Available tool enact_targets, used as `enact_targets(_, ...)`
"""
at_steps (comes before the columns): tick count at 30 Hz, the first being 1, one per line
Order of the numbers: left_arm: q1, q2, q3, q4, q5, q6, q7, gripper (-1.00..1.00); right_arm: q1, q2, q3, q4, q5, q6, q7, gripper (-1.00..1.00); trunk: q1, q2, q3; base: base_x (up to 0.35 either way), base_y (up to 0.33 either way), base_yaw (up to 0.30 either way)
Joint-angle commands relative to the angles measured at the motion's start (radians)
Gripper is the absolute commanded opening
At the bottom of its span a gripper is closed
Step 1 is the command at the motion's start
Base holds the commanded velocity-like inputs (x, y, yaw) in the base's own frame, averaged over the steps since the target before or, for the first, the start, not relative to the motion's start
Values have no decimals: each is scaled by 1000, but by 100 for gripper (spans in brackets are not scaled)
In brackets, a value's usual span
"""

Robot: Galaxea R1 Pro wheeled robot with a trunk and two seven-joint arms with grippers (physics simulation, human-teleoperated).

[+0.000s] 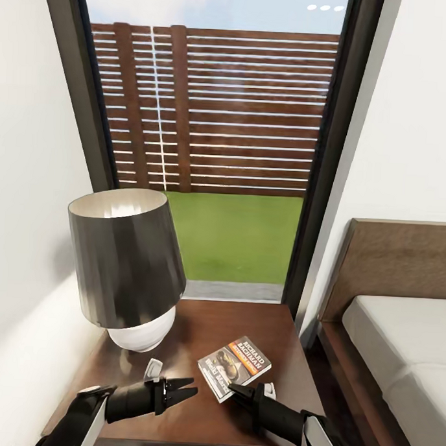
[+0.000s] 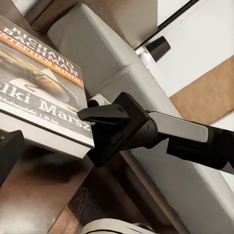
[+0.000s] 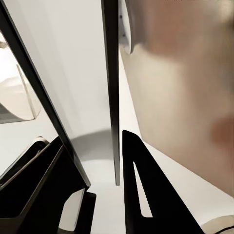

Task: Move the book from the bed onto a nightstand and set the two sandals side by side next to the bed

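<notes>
The book [image 1: 235, 368] is held above the nightstand [image 1: 199, 322], to the right of a lamp; its cover lettering reads clearly in the left wrist view [image 2: 44, 83]. My right gripper [image 1: 233, 387] is at the book's near corner, and one of its fingers [image 2: 105, 113] reaches over that corner. In the right wrist view its jaws stand apart, and the book's edge is held between them. My left gripper [image 1: 194, 386] hovers open over the nightstand's front, just left of the book. The bed [image 1: 387, 334] stands to the right. The sandals are out of view.
A lamp [image 1: 124, 264] with a dark shade and white base takes up the nightstand's back left. A tall window [image 1: 214, 119] behind shows a slatted fence and grass. White walls close in on both sides, and a narrow gap separates the nightstand from the bed frame.
</notes>
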Motion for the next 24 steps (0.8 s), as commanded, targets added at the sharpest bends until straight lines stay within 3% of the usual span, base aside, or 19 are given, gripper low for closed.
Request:
enact_targets(1, 0, 0, 0, 0, 2, 11, -3, 100, 0, 1, -6, 0, 6, 4, 4, -100, 0, 0, -1, 0, 0, 0)
enact_targets(24, 0, 0, 1, 0, 2, 11, -3, 100, 0, 0, -6, 0, 6, 4, 4, -100, 1, -1, -13, 0, 0, 0)
